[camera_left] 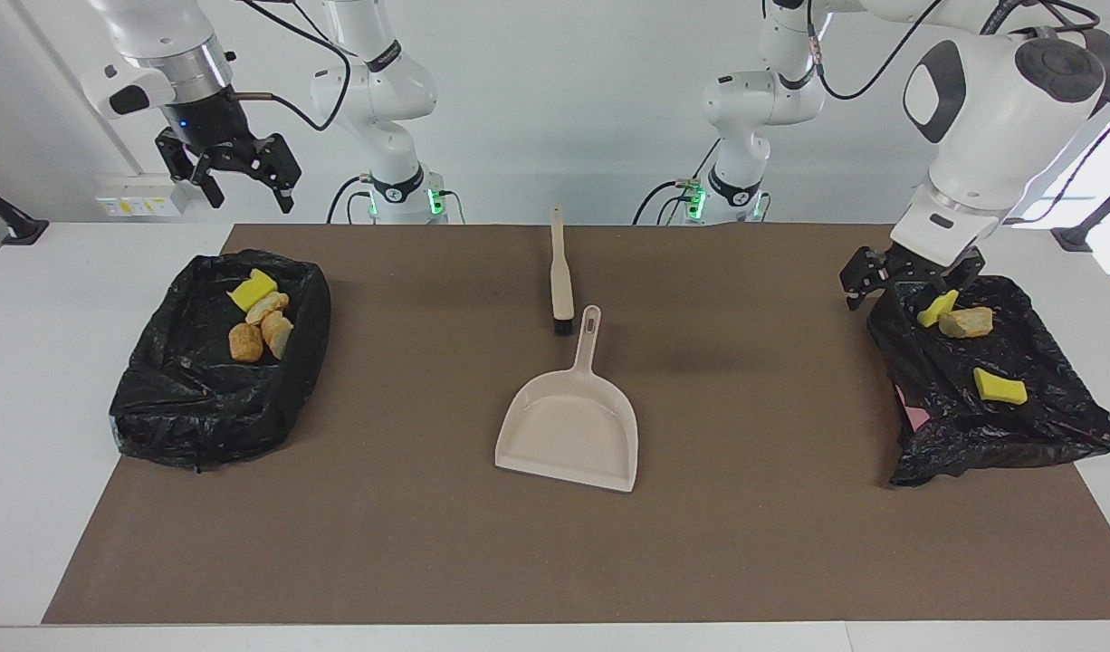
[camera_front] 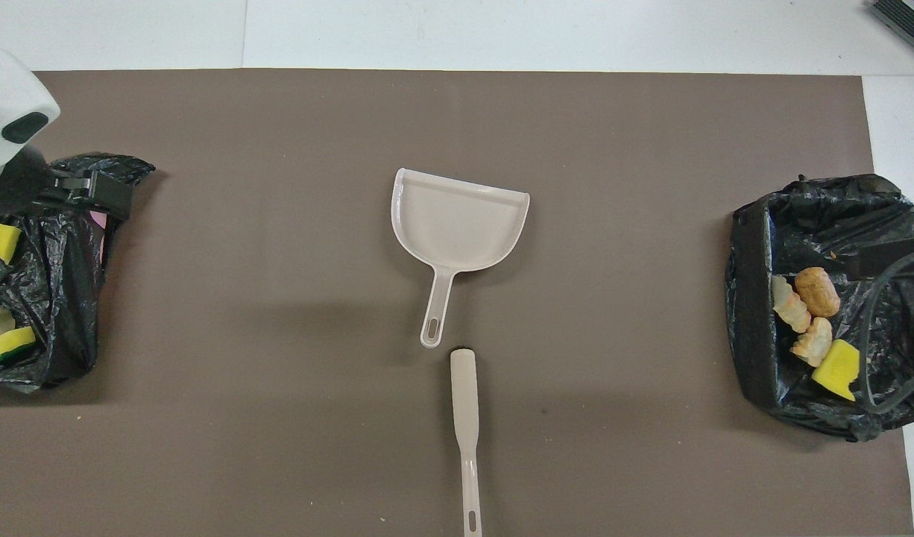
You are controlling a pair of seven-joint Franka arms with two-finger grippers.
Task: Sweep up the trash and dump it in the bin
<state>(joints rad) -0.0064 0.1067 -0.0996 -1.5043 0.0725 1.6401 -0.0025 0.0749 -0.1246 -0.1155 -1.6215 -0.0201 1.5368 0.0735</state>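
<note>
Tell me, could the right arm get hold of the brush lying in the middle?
Probably yes: the brush lies by the dustpan on the mat, handle toward the robots, nothing on it. The right pincer, open and empty, hangs above its own bin.

A plain white wall [camera_left: 555, 109] is filling the back of the room, evenly lit. A white table [camera_left: 57, 362] is running the full width, and a brown mat [camera_left: 555, 543] is covering most of its top. A socket strip [camera_left: 138, 206] is sitting low on the wall toward the right arm's end.
</note>
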